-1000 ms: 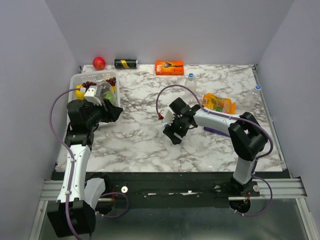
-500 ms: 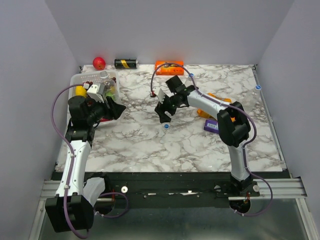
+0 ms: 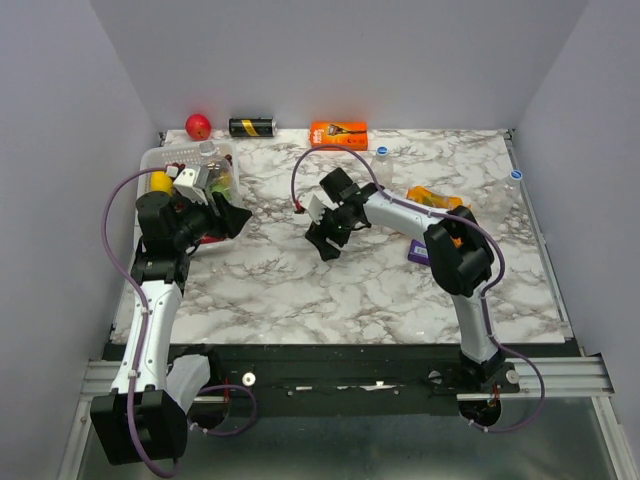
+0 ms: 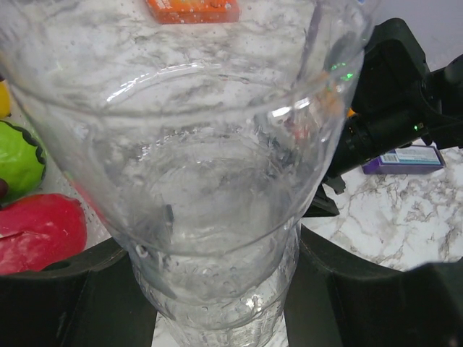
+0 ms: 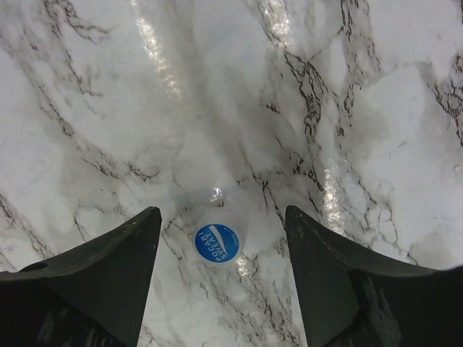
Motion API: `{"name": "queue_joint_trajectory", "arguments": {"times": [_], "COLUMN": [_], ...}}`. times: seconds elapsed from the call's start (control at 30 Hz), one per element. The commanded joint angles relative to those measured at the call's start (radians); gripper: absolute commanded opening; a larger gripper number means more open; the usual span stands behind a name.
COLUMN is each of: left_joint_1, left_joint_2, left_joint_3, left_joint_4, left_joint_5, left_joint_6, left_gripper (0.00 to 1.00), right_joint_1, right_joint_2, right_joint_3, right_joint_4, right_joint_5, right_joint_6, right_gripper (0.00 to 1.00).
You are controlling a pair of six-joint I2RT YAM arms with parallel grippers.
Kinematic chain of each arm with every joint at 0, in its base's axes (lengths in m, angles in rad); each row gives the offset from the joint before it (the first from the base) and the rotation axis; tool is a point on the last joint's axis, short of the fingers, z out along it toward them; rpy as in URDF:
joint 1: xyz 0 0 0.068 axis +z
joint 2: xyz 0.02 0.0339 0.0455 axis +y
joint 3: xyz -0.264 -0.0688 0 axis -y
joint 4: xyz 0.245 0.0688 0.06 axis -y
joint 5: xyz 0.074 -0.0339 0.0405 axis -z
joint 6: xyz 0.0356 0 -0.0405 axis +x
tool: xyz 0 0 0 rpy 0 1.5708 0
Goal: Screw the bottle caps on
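My left gripper (image 3: pixel 203 188) is shut on a clear bottle (image 3: pixel 211 172), held up beside the white basket. The bottle (image 4: pixel 217 217) fills the left wrist view between the black fingers. My right gripper (image 3: pixel 325 243) is open and points down at the marble near the table's middle. In the right wrist view a blue bottle cap (image 5: pixel 217 243) lies flat on the marble between the spread fingers of that gripper (image 5: pixel 221 220), closer to the left one and touching neither. A second bottle (image 3: pixel 381 162) stands upright at the back. Another stands at the far right edge.
The white basket (image 3: pixel 160 158) of fruit stands at the back left. A red apple (image 3: pixel 198 126), a black-and-gold can (image 3: pixel 252 127) and an orange box (image 3: pixel 338 134) line the back edge. An orange packet (image 3: pixel 440 200) and a purple box (image 3: pixel 420 250) lie behind the right arm.
My right gripper shifted a little toward the back left, by the blue cap. My left gripper lifted the bottle slightly and has held still since.
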Motion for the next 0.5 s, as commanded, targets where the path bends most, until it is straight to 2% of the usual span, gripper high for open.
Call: {"name": "queue_joint_trajectory", "arguments": {"times": [0.0, 0.13, 0.47], "left_joint_1": [-0.004, -0.004, -0.004], "left_joint_2": [-0.009, -0.011, -0.008], "left_joint_3": [-0.017, -0.021, -0.028], "left_joint_4": [0.030, 0.038, 0.044], "left_joint_5": [0.017, 0.017, 0.014], "left_joint_6": [-0.007, -0.016, -0.026], "left_gripper": [0.32, 0.32, 0.33], "right_joint_1": [0.001, 0.000, 0.017], "right_joint_2": [0.020, 0.013, 0.023], "right_joint_3": [-0.028, -0.041, -0.047], "right_joint_4": [0.018, 0.015, 0.014], "right_joint_5": [0.104, 0.107, 0.110], "right_joint_6": [0.020, 0.017, 0.026], "right_gripper": [0.75, 0.68, 0.62]}}
